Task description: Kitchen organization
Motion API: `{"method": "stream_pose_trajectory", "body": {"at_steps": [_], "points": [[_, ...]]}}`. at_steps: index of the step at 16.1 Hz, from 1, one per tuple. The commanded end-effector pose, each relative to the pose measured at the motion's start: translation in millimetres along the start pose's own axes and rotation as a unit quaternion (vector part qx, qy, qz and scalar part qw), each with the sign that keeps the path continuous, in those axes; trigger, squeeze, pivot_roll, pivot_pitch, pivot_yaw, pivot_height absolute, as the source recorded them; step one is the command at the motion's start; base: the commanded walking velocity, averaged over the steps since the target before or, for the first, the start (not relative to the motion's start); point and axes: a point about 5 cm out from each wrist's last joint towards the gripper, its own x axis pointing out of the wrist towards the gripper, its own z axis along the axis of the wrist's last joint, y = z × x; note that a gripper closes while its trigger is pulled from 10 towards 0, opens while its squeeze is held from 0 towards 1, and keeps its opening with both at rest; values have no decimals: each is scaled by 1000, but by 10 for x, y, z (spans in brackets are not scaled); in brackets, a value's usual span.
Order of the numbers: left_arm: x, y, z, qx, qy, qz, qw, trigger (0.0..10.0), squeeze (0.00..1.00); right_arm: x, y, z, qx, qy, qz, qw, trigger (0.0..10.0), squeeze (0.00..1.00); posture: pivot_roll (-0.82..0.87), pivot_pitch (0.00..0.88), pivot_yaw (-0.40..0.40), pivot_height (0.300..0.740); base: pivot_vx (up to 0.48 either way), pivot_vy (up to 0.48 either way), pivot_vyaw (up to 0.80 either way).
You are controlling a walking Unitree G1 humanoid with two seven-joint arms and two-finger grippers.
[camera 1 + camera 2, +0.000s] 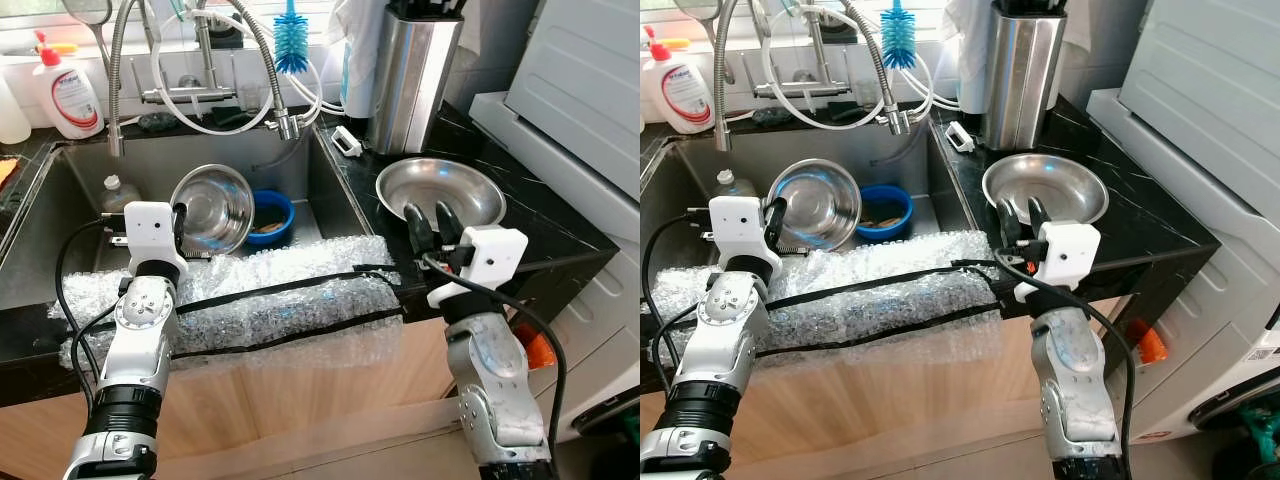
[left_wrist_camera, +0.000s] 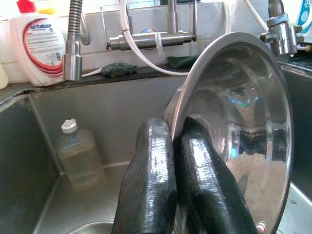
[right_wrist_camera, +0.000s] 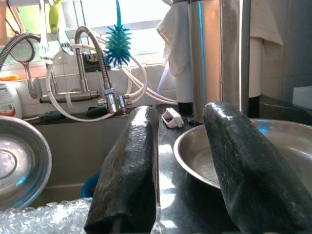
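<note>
While the scene is read from the left edge of the head views to the right, the following is noted.

Soap bottle (image 1: 68,92): stood at the upper left, on the ledge behind the sink, within reach of the tap.

Sink (image 1: 60,215): spread across the left and centre of the frame; a small clear bottle (image 1: 117,192) is left against its back wall.

Left gripper (image 2: 181,161): held at centre left, over the sink; its fingers (image 2: 151,190) are pinched narrow on the rim of the steel bowl, one finger outside and one inside, as the wrist view makes plain.

Steel bowl (image 1: 212,207): gripped by its edge and tipped nearly upright above the basin, probably so that it can be drained or carried off.

Blue bowl (image 1: 270,214): left in the sink just right of the steel bowl, partly hidden behind it.

Bubble wrap (image 1: 270,300): laid along the sink's front edge at lower centre and bound with black straps, presumably as padding.

Right gripper (image 1: 433,228): poised at centre right, its fingers spread apart and empty, just before the near rim of the steel dish.

Steel dish (image 1: 441,190): set flat on the black counter (image 1: 560,235), right of the sink.

Steel canister (image 1: 410,80): stood upright at the upper right, behind the dish.
</note>
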Motion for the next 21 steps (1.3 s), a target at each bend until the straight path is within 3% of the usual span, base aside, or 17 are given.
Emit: {"method": "stream_pose_trajectory", "body": {"at_steps": [1,2,3,9,10,13,14,15,17,21], "points": [[-45,-68,-166,7,43,-19,999,10000,0,24,25,41,-2,-5,6,1000,10000,0,25,0,-11,740,0,0,0],[-52,-86,-184,7,48,-25,999,10000,0,29,24,37,-3,-3,7,1000,10000,0,26,0,-12,740,0,0,0],[-56,-110,-204,8,54,-34,998,10000,1000,28,26,35,-3,-2,8,1000,10000,0,24,0,-12,740,0,0,0],[-54,-147,-195,0,54,-44,998,10000,1000,44,43,20,-1,4,13,1000,10000,0,27,0,-12,740,0,0,0],[-50,-147,-182,-11,52,-43,998,10000,1000,48,44,21,-1,4,13,1000,10000,0,27,0,-12,740,0,0,0],[-27,-119,-146,-98,56,-30,993,10000,1000,59,46,22,-1,4,15,1000,10000,0,26,0,-10,740,0,0,0],[-20,-106,-143,-110,58,-29,992,10000,184,59,45,19,-1,5,15,1000,10000,0,30,0,-12,740,0,0,0],[-15,-97,-139,-131,60,-27,989,10000,0,59,49,17,0,5,16,1000,10000,0,27,0,-12,740,0,0,0],[-4,-89,-126,-159,63,-24,985,10000,0,64,63,14,1,7,20,1000,10000,0,29,0,-11,740,0,0,0],[12,-117,-114,-174,75,-43,981,10000,0,73,76,5,1,9,24,1000,10000,0,29,0,-9,740,0,0,0]]}}
